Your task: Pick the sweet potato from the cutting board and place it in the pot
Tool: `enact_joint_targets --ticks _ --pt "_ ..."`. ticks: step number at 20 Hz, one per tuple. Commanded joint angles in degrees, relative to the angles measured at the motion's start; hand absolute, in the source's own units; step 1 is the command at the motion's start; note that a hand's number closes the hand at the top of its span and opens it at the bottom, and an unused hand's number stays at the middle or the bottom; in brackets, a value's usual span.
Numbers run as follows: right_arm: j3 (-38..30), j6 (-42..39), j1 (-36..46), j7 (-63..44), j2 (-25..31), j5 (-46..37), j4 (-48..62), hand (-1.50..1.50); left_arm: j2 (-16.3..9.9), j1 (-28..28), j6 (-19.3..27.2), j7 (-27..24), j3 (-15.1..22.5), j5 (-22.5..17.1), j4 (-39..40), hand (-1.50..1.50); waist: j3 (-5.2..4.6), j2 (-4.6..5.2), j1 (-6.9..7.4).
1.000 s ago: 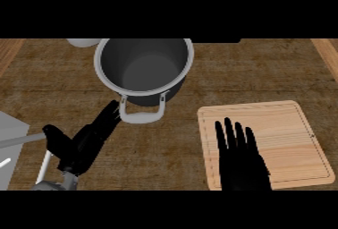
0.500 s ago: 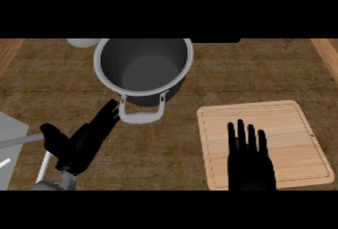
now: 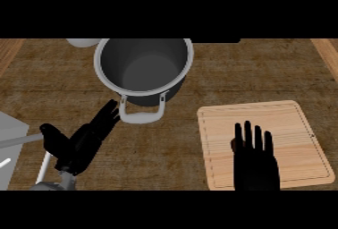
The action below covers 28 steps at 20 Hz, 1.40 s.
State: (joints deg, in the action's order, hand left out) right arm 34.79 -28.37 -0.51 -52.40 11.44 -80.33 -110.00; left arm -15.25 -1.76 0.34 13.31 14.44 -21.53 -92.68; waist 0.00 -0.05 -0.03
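Right black hand [image 3: 254, 163] lies flat over the pale wooden cutting board [image 3: 218, 120] at four o'clock, fingers straight and spread, pointing to twelve. The sweet potato is partly visible on the board, just left of the right hand's fingers; the hand hides the rest. Up at twelve o'clock stands the round grey metal pot [image 3: 144, 67], its looped handle pointing to six. Left black hand [image 3: 79, 143] at eight o'clock, fingers straight, tips just beside that handle.

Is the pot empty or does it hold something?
Empty: the pot stands upright, and its grey inside shows nothing in it; the sweet potato is partly visible on the board.
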Motion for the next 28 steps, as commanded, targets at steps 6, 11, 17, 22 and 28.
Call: enact_joint_targets --ticks 6,11,17,22,28 --pt "-5.1 6.0 -0.8 3.4 -0.5 -1.6 6.8 -1.5 1.7 -2.3 -3.2 2.4 -4.5 0.5 1.7 0.0 0.0 0.04 -0.03" --pt "-5.0 5.0 -0.6 3.8 -2.1 -3.1 9.4 -1.5 5.7 -2.9 -1.2 2.7 -3.1 4.5 2.0 0.0 0.0 0.04 -0.04" --pt "-12.6 2.5 3.2 8.5 -0.2 -0.1 8.3 -1.5 5.8 1.1 -3.2 3.8 -3.6 4.9 -2.8 0.0 0.0 0.02 0.1" --pt "-9.2 8.2 -1.7 12.5 -1.4 1.5 10.7 1.5 6.9 2.8 -4.1 1.8 -2.7 7.1 -0.4 0.0 0.0 0.04 -0.02" --pt "-10.5 14.2 -0.1 18.7 1.4 0.1 16.1 1.5 8.4 1.3 -1.6 7.3 -2.9 7.7 -6.3 0.0 0.02 0.02 0.11"
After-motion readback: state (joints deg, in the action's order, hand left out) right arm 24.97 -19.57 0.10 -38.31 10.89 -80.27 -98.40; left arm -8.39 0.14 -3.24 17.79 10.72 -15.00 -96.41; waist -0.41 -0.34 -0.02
